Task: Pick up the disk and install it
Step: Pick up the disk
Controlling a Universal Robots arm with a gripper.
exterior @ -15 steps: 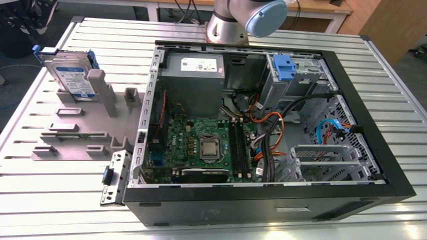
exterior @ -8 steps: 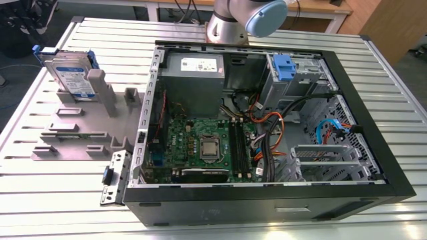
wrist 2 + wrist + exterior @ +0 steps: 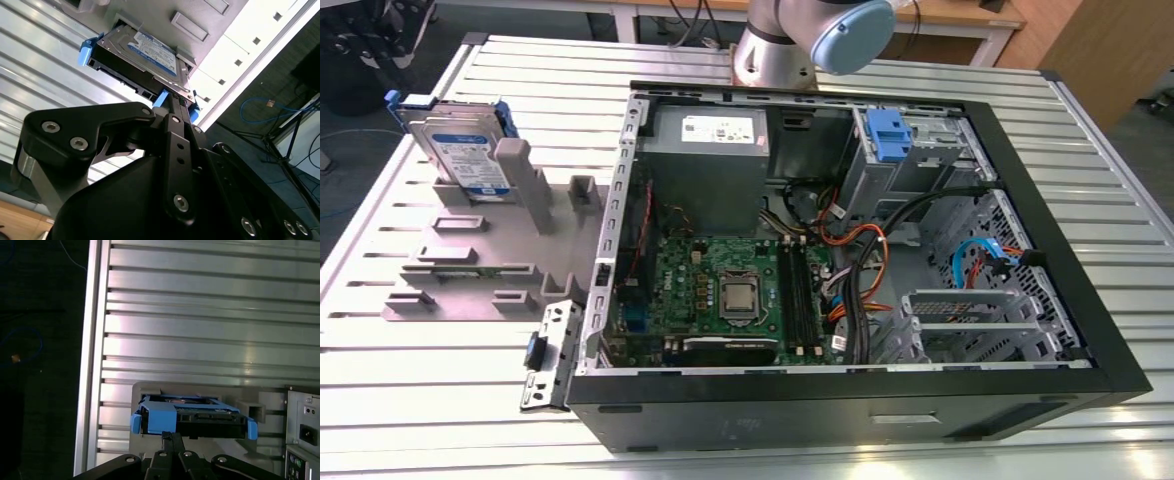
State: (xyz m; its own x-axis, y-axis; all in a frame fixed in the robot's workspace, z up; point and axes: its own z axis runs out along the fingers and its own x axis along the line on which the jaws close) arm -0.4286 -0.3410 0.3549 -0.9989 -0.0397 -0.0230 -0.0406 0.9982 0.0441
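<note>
The disk (image 3: 460,148), silver-grey with a white-and-blue label and blue rails, stands on edge in a grey holder (image 3: 467,265) at the exterior view's left, on the ribbed table. Both wrist views look at the disk (image 3: 145,55) (image 3: 192,415) past my gripper (image 3: 175,102) (image 3: 172,437). The black fingers lie together with nothing between them. Their tips line up with the disk's blue rail, and the gripper is apart from the disk. The arm's base (image 3: 787,40) stands at the far side of the table.
An open computer case (image 3: 1107,330) lies on its side in the middle of the table. It holds a motherboard (image 3: 727,290), cables, a grey power supply (image 3: 720,130) and a drive cage with a blue bracket (image 3: 887,135). The case's rear panel (image 3: 305,435) sits beside the holder.
</note>
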